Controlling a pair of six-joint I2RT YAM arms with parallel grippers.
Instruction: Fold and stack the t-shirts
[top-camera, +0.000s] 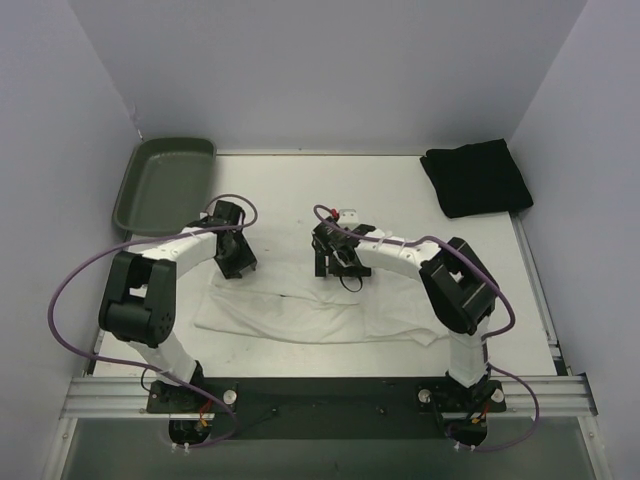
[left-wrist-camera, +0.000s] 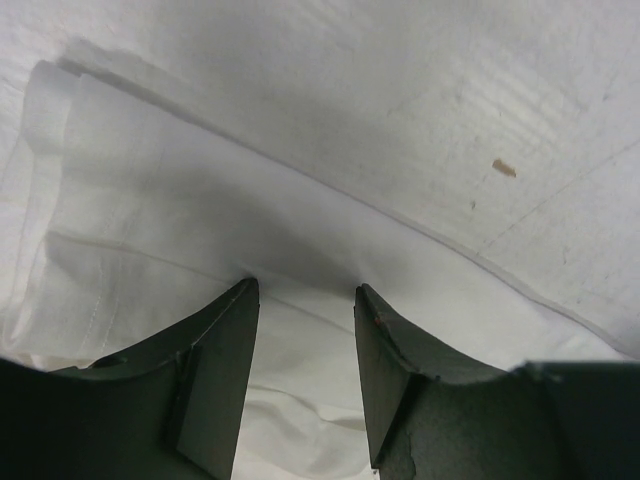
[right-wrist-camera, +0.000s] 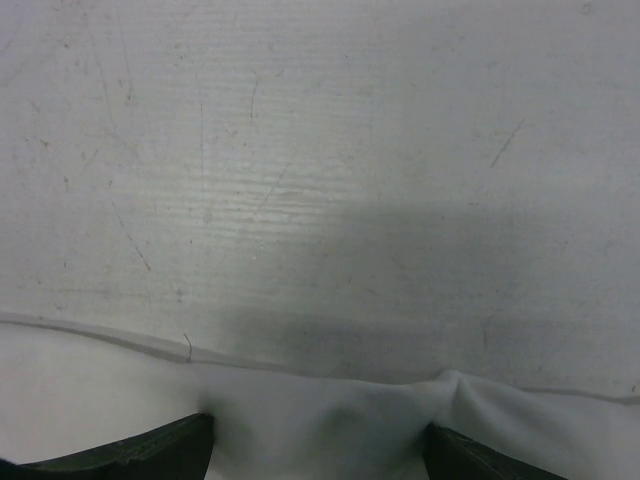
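The white t-shirt (top-camera: 320, 310) lies flat on the table as a wide folded band in front of both arms. The black t-shirt (top-camera: 475, 178) lies folded at the back right corner. My left gripper (top-camera: 236, 262) is down on the far left edge of the white shirt. In the left wrist view it (left-wrist-camera: 305, 290) is open, with white cloth (left-wrist-camera: 180, 200) lying between the fingers. My right gripper (top-camera: 338, 266) is at the shirt's far edge near the middle. In the right wrist view it (right-wrist-camera: 318, 425) is wide open over the cloth's edge (right-wrist-camera: 100, 380).
A dark green tray (top-camera: 165, 185) sits at the back left corner, part over the table edge. White walls close in the table (top-camera: 330, 190) on three sides. A metal rail (top-camera: 330, 392) with both arm bases runs along the near edge.
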